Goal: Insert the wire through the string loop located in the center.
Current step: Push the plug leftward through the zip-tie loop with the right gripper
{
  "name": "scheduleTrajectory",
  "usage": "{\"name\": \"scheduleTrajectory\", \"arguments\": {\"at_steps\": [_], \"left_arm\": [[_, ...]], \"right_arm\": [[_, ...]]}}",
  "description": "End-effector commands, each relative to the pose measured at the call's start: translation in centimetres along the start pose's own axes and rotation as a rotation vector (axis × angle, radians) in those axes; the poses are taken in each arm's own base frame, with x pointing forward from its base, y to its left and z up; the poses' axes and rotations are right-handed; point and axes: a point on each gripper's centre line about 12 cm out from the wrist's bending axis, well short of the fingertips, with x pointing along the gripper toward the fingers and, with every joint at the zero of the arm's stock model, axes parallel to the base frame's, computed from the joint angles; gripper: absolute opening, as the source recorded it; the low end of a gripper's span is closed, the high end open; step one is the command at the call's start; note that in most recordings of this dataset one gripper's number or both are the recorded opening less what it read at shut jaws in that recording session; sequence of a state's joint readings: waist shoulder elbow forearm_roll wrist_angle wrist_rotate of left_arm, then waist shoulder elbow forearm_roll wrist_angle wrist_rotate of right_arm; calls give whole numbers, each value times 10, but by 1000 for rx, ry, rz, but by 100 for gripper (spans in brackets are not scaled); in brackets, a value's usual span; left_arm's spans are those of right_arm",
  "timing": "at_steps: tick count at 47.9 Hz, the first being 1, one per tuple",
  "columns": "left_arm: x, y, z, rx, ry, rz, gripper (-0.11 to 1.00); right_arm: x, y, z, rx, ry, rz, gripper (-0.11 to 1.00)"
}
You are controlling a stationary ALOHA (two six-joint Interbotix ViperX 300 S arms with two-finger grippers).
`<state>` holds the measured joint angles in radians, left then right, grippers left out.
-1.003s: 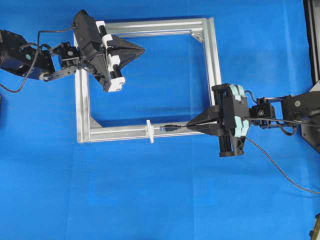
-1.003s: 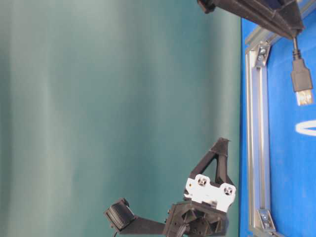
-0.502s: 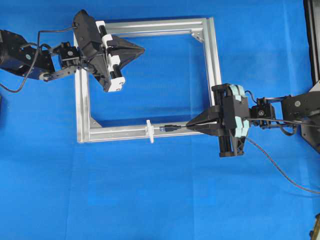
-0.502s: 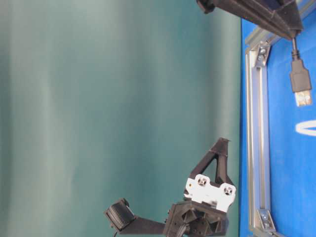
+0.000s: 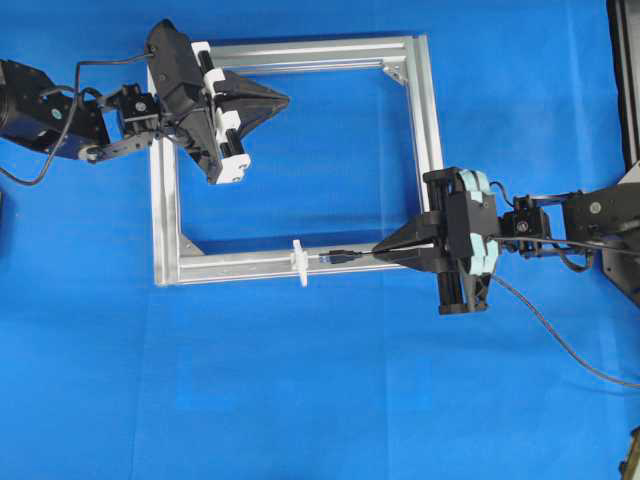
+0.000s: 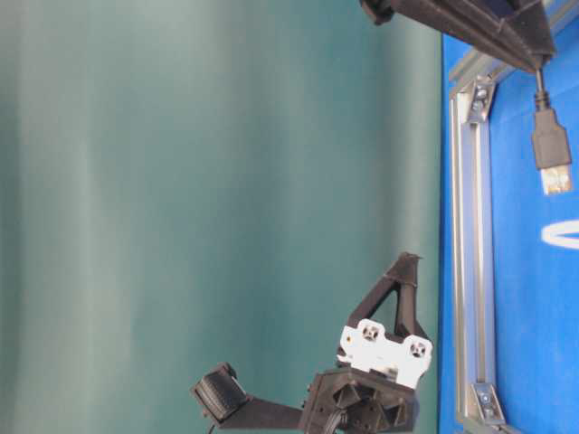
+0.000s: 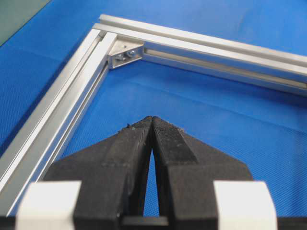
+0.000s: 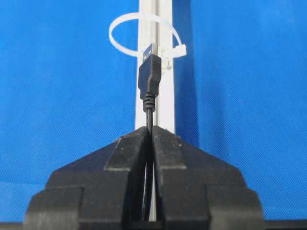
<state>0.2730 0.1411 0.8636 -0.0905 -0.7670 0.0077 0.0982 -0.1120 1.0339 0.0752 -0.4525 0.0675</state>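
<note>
Right wrist view: right gripper [image 8: 150, 132] pinching wire [image 8: 150, 81], plug aimed lengthwise at string loop [image 8: 144, 34] just ahead; left gripper [image 5: 283, 99] closed, empty, farther off.

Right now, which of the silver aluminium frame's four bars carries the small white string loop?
The bottom bar in the overhead view, under the right gripper. The white string loop crosses it just ahead of the black wire's plug; the other three bars are bare.

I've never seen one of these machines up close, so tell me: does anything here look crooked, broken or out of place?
Nothing stands out. The silver aluminium frame lies flat on the blue cloth, the small white string loop stands intact on its bar, and the thin black wire juts straight from the right end effector, plug lined up with the loop.
</note>
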Motion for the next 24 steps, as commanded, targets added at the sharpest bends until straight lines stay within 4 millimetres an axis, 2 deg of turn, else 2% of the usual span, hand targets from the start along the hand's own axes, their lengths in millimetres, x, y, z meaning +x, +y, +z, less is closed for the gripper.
{"name": "scheduleTrajectory", "arguments": {"at_steps": [1, 11, 24], "left_arm": [[-2, -1, 16, -2, -52, -5, 0], [-2, -1, 17, -2, -54, -5, 0], [-2, -1, 16, 0, -52, -4, 0]], "right_arm": [[1, 2, 10, 1, -35, 5, -2], [8, 4, 13, -4, -37, 11, -2], [30, 8, 19, -12, -35, 16, -2]]}}
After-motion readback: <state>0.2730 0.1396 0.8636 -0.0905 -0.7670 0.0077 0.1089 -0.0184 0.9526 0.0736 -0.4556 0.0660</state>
